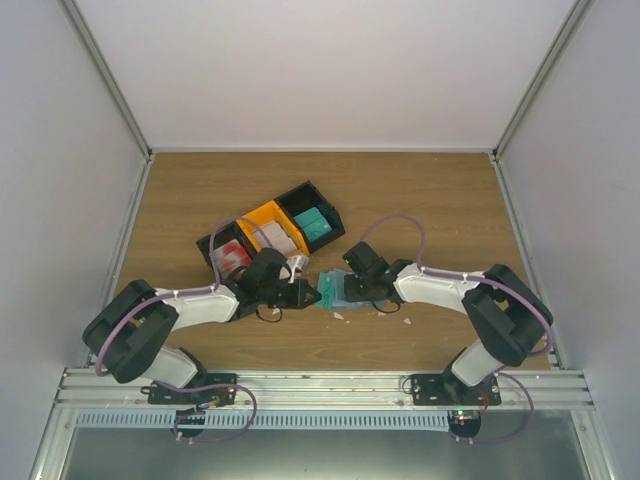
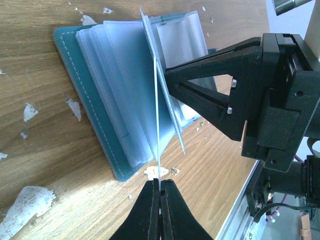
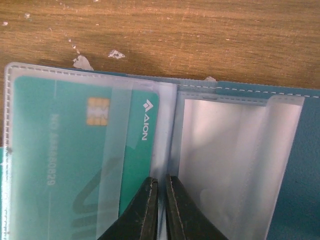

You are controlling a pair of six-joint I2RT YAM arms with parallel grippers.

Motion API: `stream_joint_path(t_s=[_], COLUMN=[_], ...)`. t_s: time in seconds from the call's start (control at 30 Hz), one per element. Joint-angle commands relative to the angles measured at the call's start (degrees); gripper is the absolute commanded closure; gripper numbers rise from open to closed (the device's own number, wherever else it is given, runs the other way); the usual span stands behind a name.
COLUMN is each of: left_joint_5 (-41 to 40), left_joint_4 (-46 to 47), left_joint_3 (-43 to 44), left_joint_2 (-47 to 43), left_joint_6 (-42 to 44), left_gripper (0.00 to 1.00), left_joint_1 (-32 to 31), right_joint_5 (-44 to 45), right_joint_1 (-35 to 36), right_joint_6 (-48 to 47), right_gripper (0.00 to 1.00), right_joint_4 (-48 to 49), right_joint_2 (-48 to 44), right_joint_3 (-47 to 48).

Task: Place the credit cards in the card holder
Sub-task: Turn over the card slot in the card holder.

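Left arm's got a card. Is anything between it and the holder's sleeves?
Nothing visible blocks it. The card in the left gripper reaches over the open card holder. The right gripper pinches a clear sleeve just beside it.

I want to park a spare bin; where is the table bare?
Bare: the far strip of table between the bins and the back wall, and the far right corner. Crowded: mid-table, around the card holder and bins.
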Motion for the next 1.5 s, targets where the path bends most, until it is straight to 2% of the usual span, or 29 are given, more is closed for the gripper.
stream_joint_path(t_s=[0.0, 0.33, 0.63, 0.77, 0.9, 1.03, 1.13, 1.27, 1.4, 1.47], left_joint_5=[2.3, 7.0, 8.7, 8.9, 7.7, 4.1, 1.2, -1.4, -1.2, -0.8], left_joint_4=[0.6, -0.4, -2.3, -2.6, -3.7, -3.5, -2.4, -2.7, -3.5, -3.7], left_joint_3=[2.7, 7.9, 13.2, 14.8, 16.3, 14.8, 12.3, 10.5, 11.0, 11.8], left_joint_2=[1.1, 6.7, 12.7, 15.4, 17.0, 13.6, 8.0, 0.0, -7.5, -10.5], left_joint_6=[2.8, 5.3, 6.6, 6.7, 5.9, 4.8, 3.1, 1.2, -0.9, -2.3], left_gripper=[1.0, 1.0, 1.0, 1.0, 1.0, 1.0, 1.0, 1.0, 1.0, 1.0], left_joint_1=[0.0, -0.6, -2.4, -3.0, -3.3, -3.3, -3.3, -3.3, -3.2, -3.1], right_joint_5=[0.3, 3.9, 16.8, 17.9, 13.5, 5.6, 0.0, -10.1, -16.9, -19.6], right_joint_1=[0.5, 0.5, 0.4, 0.3, -0.4, -0.8, -1.7, -4.4, -6.1, -6.4], right_joint_6=[1.1, 2.7, 10.1, 10.2, 7.6, 6.2, 6.6, 8.0, 9.8, 10.9], right_gripper=[0.9, 0.75, 0.69, 0.66, 0.62, 0.6, 0.57, 0.47, 0.35, 0.33], right_joint_4=[-2.3, -2.9, -11.0, -10.3, -6.9, -2.6, 2.3, 12.9, 20.9, 24.9], right_joint_2=[0.0, -7.6, -17.4, -23.6, -26.1, -27.7, -31.6, -37.1, -39.5, -40.1], right_joint_3=[-2.8, -3.3, -3.8, -5.3, -6.9, -8.4, -11.2, -15.1, -16.4, -16.7])
